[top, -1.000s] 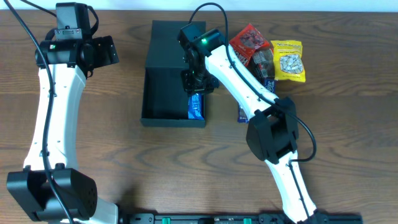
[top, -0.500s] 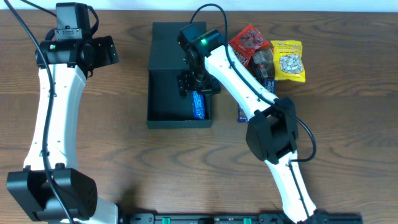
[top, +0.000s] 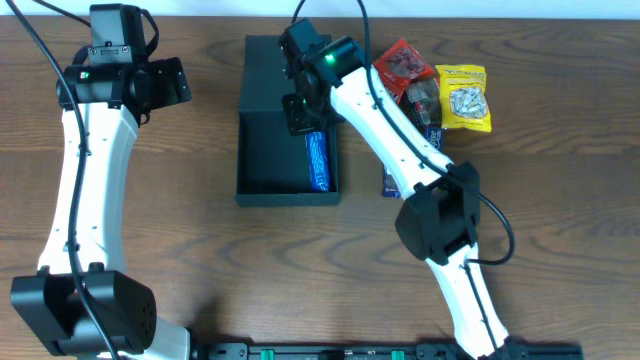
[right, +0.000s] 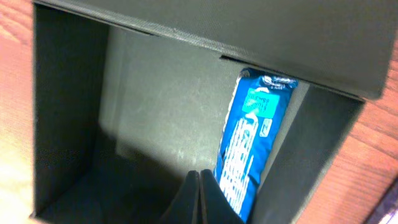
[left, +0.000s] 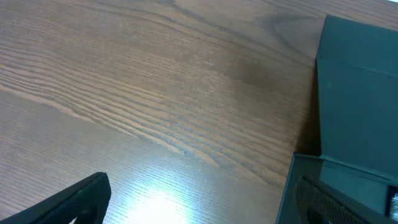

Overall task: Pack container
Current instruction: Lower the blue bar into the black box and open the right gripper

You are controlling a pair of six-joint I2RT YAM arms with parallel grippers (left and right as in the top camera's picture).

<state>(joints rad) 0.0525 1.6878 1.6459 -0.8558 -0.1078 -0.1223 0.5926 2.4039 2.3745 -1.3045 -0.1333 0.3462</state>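
From overhead, the container (top: 270, 150) sits on the table (top: 200, 250) toward 12 o'clock from the table's middle, its lid (top: 268, 60) folded back flat at the 12 o'clock side and its inside showing. A blue packet (top: 317, 160) lies lengthwise on the container floor against the 3 o'clock wall. The right gripper (top: 303, 116) hangs above the container's 1 o'clock corner, near the hinge line, just off the packet's 12 o'clock end and holding nothing. A red packet (top: 400, 68) and a yellow packet (top: 465, 97) lie on the table at 3 o'clock from the lid, the red one nearer the lid. The left gripper (top: 170, 82) is at 9 o'clock from the lid, well apart from it, jaws spread wide and empty. In the left wrist view, bare wood fills most of the picture, one dark finger (left: 78, 200) shows at 7 o'clock, and the container's lid (left: 357, 93) lies at 3 o'clock. In the right wrist view, the right gripper (right: 200, 196) shows at 6 o'clock with its fingertips pressed together on nothing, above the container's floor (right: 155, 124); the blue packet (right: 252, 143) lies just at 1 o'clock from the tips, along the wall.
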